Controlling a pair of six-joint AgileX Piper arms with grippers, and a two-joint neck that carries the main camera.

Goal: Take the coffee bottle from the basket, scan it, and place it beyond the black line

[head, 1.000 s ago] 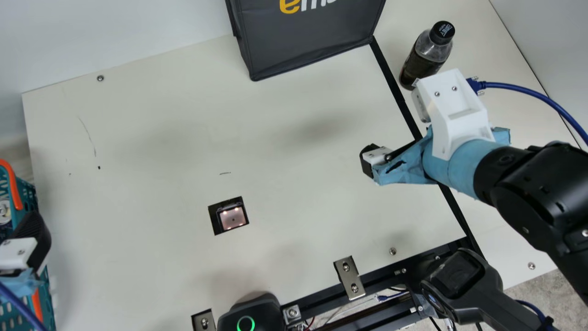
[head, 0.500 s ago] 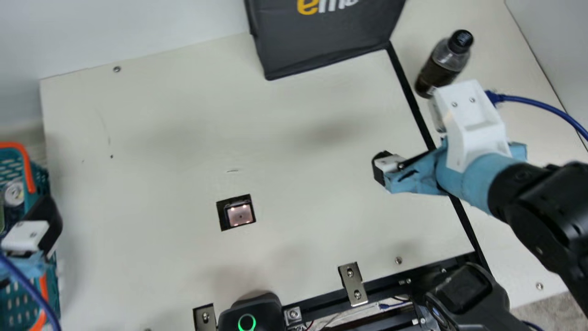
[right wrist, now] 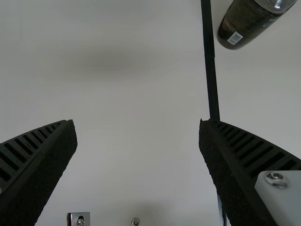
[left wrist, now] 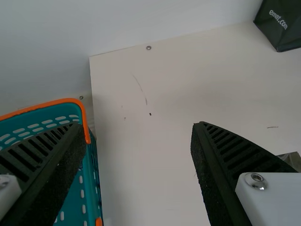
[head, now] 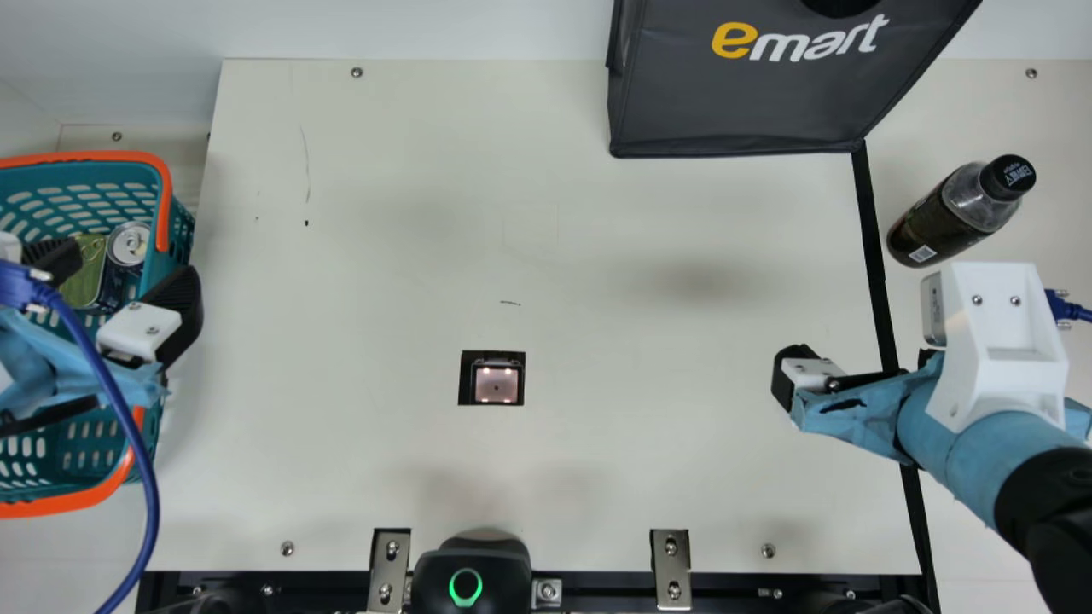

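Note:
The dark coffee bottle (head: 947, 215) stands to the right of the black line (head: 874, 256), and its lower part shows as a bottle (right wrist: 242, 23) in the right wrist view. Over the teal basket (head: 153, 192) at the far left hangs my left gripper (head: 124, 273), open; in its own view the left gripper (left wrist: 136, 129) has nothing between its fingers. My right gripper (head: 840, 371) is by the line, nearer the front than the bottle. Its wrist view has the right gripper (right wrist: 138, 125) wide open and empty. A scanner window (head: 496, 384) is set in the table.
A black bag (head: 768, 102) stands at the back, beside the line's far end. Cans (head: 128, 243) lie in the basket. A black device with a green ring (head: 469, 576) and metal brackets (head: 670, 567) line the front edge. A blue cable (head: 128, 409) loops beside the basket.
The camera has turned, shifting the whole picture and bringing more of the basket into view. Both grippers are still open, and the bottle stays beyond the line.

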